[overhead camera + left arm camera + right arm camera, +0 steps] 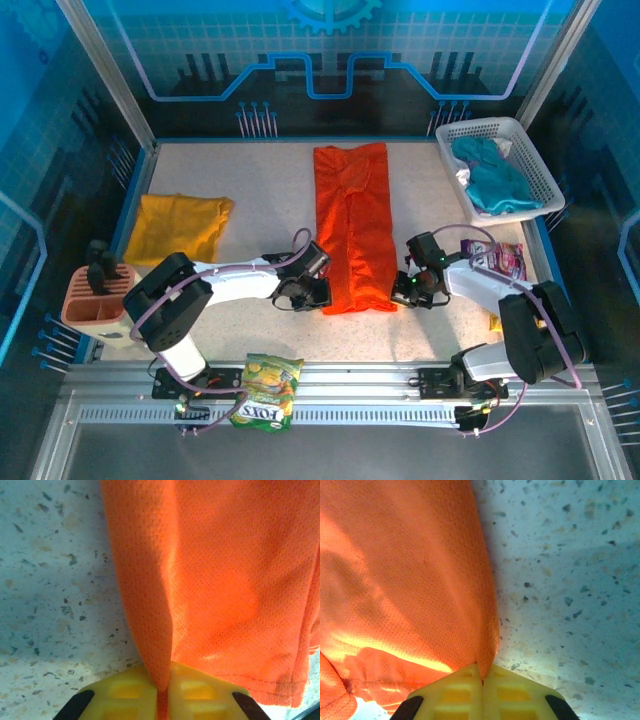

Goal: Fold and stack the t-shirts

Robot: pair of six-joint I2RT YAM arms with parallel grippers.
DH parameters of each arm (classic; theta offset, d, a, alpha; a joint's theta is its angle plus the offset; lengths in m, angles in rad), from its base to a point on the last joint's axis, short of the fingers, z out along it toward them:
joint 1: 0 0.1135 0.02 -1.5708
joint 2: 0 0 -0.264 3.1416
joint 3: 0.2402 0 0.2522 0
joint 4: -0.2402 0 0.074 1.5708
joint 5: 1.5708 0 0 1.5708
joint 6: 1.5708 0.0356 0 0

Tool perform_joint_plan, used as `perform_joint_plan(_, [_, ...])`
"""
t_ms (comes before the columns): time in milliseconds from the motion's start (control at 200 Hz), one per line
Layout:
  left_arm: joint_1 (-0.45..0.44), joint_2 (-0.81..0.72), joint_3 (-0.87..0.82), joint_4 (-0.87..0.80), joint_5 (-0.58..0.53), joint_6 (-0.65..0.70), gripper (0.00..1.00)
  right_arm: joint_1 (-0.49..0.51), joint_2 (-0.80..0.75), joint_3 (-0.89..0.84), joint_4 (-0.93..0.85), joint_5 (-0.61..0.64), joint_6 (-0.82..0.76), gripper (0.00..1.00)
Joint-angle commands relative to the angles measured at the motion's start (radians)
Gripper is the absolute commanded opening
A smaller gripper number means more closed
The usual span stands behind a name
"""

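A bright orange t-shirt (354, 225) lies folded into a long strip down the middle of the table. My left gripper (318, 293) is at its near left corner, shut on a pinch of the orange cloth (150, 605) between the yellow fingers (125, 695). At the near right corner my right gripper (402, 293) is shut the same way, with the orange cloth (420, 580) caught between its yellow fingers (515, 695). A mustard-yellow t-shirt (178, 227) lies folded at the left of the table, apart from both grippers.
A white basket (530, 150) holding teal cloth (495, 180) stands at the back right. A pink snack bag (505, 260) lies by the right arm. A green snack bag (268, 390) rests on the front rail. An orange caddy (95, 300) sits at the left edge.
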State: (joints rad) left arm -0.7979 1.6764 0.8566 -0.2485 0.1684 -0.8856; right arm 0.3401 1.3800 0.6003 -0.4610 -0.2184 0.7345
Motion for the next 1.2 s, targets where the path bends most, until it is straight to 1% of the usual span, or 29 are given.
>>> perform_joint_plan(0, [-0.021, -0.027, -0.018, -0.002, -0.018, -0.01, 0.11, 0.023, -0.019, -0.037, -0.043, -0.015, 0.025, 0.0])
perform_joint_plan(195, [-0.075, -0.072, -0.034, -0.08, -0.066, -0.026, 0.09, 0.03, -0.103, -0.067, -0.098, -0.001, 0.026, 0.0])
perform_joint_plan(405, [-0.089, -0.136, -0.098, -0.109, -0.09, -0.053, 0.08, 0.036, -0.14, -0.095, -0.144, 0.006, -0.002, 0.0])
perform_joint_plan(545, [-0.118, -0.172, -0.119, -0.131, -0.099, -0.072, 0.06, 0.077, -0.185, -0.124, -0.151, 0.002, 0.048, 0.0])
perform_joint_plan(685, [-0.132, -0.197, -0.117, -0.13, -0.096, -0.087, 0.06, 0.108, -0.257, -0.137, -0.185, 0.027, 0.102, 0.0])
perform_joint_plan(891, [-0.128, -0.233, -0.03, -0.23, -0.143, -0.045, 0.07, 0.109, -0.323, -0.046, -0.266, 0.074, 0.114, 0.0])
perform_joint_plan(1056, [-0.096, -0.237, 0.053, -0.277, -0.159, 0.012, 0.07, 0.106, -0.276, 0.055, -0.263, 0.095, 0.109, 0.0])
perform_joint_plan(1196, [-0.038, -0.225, 0.115, -0.302, -0.157, 0.064, 0.07, 0.1, -0.23, 0.139, -0.25, 0.116, 0.103, 0.0])
